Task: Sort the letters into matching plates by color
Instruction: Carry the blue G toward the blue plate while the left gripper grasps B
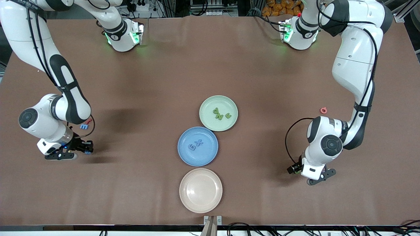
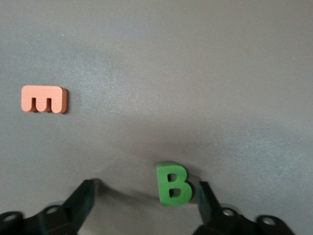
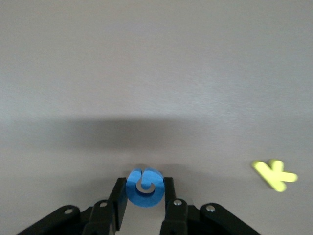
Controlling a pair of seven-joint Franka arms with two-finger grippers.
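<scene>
On your brown table (image 1: pixel 210 65), the green plate (image 1: pixel 205 121) holds three green letters (image 1: pixel 222 114), the blue plate (image 1: pixel 183 154) two blue ones (image 1: pixel 196 144), and the beige plate (image 1: pixel 200 190) sits nearest the camera. The right gripper (image 3: pixel 145 193), low at its end of the table, is clamped on a blue G (image 3: pixel 145 187). The left gripper (image 2: pixel 142 200), low at its end, has fingers apart around a green B (image 2: pixel 173 184), with an orange E (image 2: pixel 43 99) nearby.

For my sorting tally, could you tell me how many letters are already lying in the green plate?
3, clustered together in the green plate: one letter toward the right arm's end, one in the middle, one toward the left arm's end. None appears hidden.
</scene>
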